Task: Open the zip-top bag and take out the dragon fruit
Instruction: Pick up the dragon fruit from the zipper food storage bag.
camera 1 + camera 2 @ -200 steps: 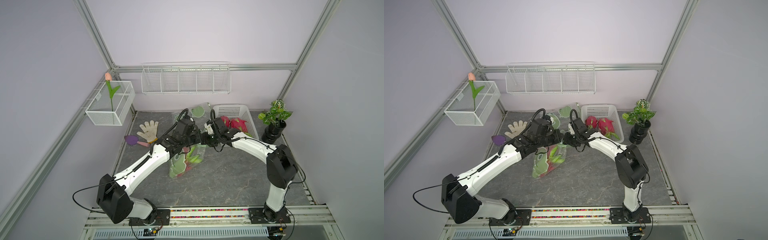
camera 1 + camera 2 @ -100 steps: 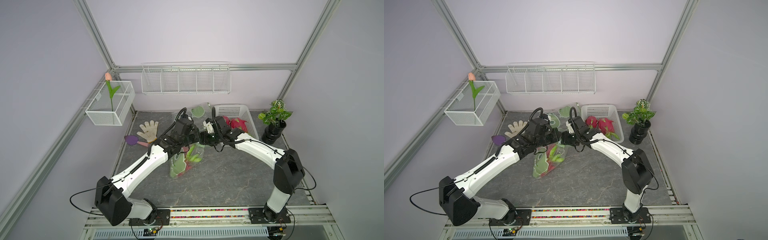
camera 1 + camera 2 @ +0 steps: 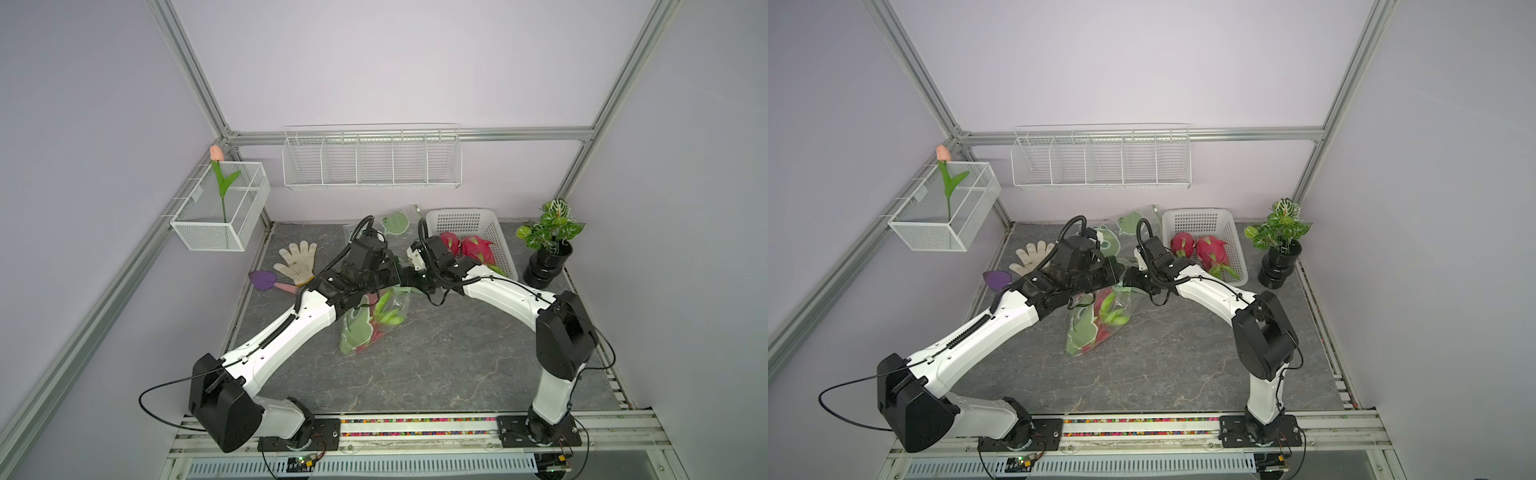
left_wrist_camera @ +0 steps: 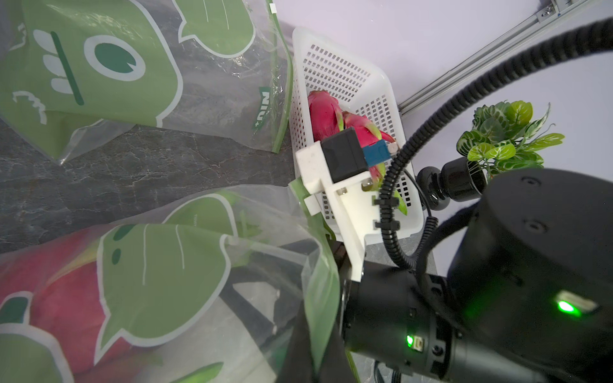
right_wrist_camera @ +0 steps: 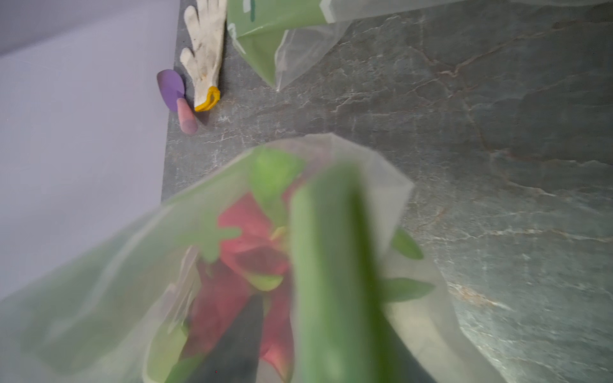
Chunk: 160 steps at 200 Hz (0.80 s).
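On my feed: left gripper [image 3: 394, 275] clamped shut on top edge of zip-top bag [image 3: 358, 328]. Bag hangs from it, bottom resting on tabletop [image 3: 436, 353]. The right gripper [image 3: 406, 277] sits at same edge, nose to nose with left. I can't tell how wide its jaws stand, wrist view all blurred film. Both arms stretched in low, meeting mid-tabletop. One dragon fruit [image 3: 376, 333] inside bag, two more in basket [image 3: 461, 216].

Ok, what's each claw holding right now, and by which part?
The left claw is shut on the green zip edge of the bag. The right claw is inside the bag's mouth; it is not gripping the dragon fruit.
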Each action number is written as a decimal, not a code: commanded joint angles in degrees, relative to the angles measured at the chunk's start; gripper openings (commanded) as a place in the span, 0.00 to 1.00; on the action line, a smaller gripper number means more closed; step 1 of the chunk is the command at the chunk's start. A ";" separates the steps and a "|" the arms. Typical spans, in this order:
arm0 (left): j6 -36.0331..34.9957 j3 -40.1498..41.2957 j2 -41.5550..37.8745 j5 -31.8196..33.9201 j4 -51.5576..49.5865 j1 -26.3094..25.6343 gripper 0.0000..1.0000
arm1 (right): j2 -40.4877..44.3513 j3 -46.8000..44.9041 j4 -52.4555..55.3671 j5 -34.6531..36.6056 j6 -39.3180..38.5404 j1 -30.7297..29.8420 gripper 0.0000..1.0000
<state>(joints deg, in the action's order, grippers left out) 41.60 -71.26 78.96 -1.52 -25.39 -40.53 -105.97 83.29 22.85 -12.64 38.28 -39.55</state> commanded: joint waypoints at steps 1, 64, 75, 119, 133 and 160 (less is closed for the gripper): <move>-0.21 -0.90 -0.75 -0.02 1.39 -0.25 0.00 | -0.39 1.27 4.69 5.13 -2.00 0.70 0.50; -0.17 -1.29 -1.43 0.05 1.43 -0.25 0.00 | -0.81 0.49 5.40 7.12 -2.12 1.57 0.53; -0.16 -1.26 -1.44 -0.14 1.43 -0.25 0.00 | -0.81 0.55 5.01 6.88 -1.94 1.54 0.53; -0.21 -1.49 -1.40 -0.12 1.26 -0.25 0.00 | -0.65 1.55 7.62 9.90 -2.91 1.58 0.58; -0.29 -1.77 -1.31 -0.11 1.30 -0.25 0.00 | -0.31 1.75 8.62 11.19 -3.41 1.46 0.59; -0.45 -2.34 -0.70 -0.05 1.11 -0.25 0.00 | -0.23 2.62 10.62 13.83 -4.46 1.01 0.62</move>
<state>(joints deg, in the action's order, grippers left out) 41.56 -71.26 78.96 -2.66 -25.36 -40.93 -105.97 85.01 28.51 -4.99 35.46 -39.20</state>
